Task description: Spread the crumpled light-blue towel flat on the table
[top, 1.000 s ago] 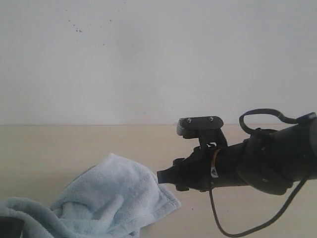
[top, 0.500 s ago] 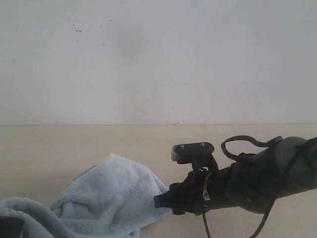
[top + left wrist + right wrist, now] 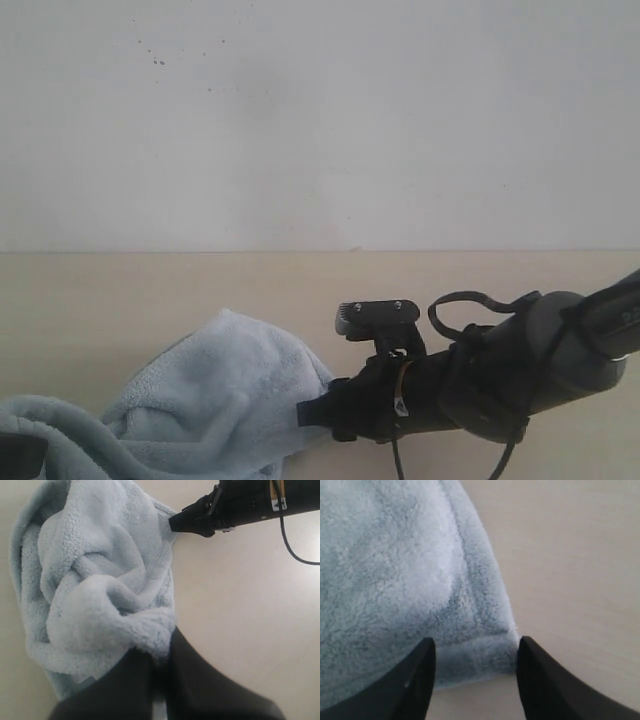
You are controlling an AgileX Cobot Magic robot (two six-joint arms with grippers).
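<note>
The crumpled pale-blue fluffy towel (image 3: pixel 215 395) lies on the beige surface (image 3: pixel 150 285). Its hemmed corner sits between the right tool's spread jaws. The left tool (image 3: pixel 162 650) is clenched on a fold.

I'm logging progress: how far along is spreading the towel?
Done: left fingers are shut on a bunched fold of the towel. In hand: right fingers, open, straddle its hemmed corner, not closed yet. Left: grip that corner and pull it flat; it lies crumpled on the table.
</note>
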